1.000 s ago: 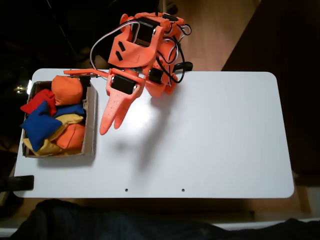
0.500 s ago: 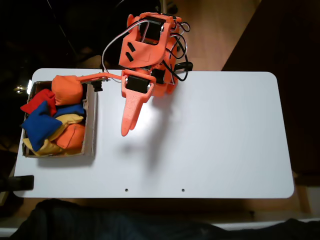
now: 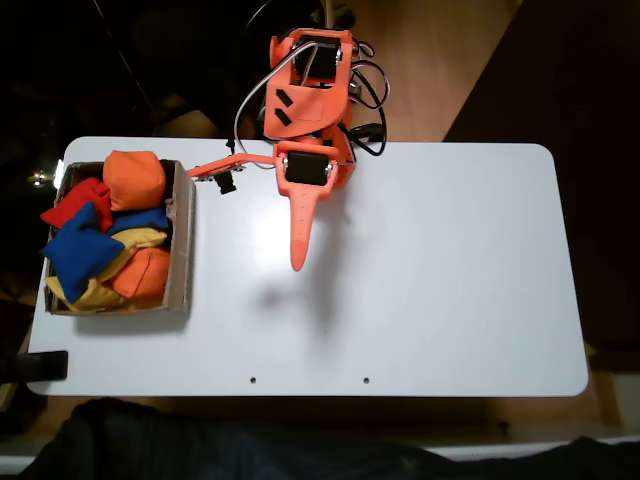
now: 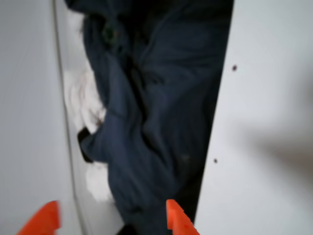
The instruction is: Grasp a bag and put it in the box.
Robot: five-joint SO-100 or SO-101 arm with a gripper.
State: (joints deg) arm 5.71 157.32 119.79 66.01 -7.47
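Fixed view, looking down: one white table (image 3: 450,280) with rounded corners, bearing one brown cardboard box (image 3: 182,240) at its left end and one orange arm at its far edge. The box holds a heap of beanbags. One royal-blue bag (image 3: 78,250), the task's thing, lies on top at the left of the pile with a corner pointing upward, inside the walls. Beside it are one red bag (image 3: 78,198), two orange bags (one (image 3: 135,178) at the far end riding up over the box wall, one (image 3: 145,272) at the near right) and yellow fabric (image 3: 95,292) at the near end, its count uncertain; a second strip of blue peeps out at mid-pile, which may be another bag. With the blue bag resting in the box and nothing loose on the tabletop, the placing appears done. The gripper (image 3: 299,258) points down toward the near edge over bare table, well apart from the box, holding nothing. Wrist view: two orange fingertips (image 4: 175,221) stand apart at the lower edge, so the jaws are parted and unloaded. Beyond the table edge lies dark blue cloth (image 4: 146,122) over something white; what it is cannot be told.
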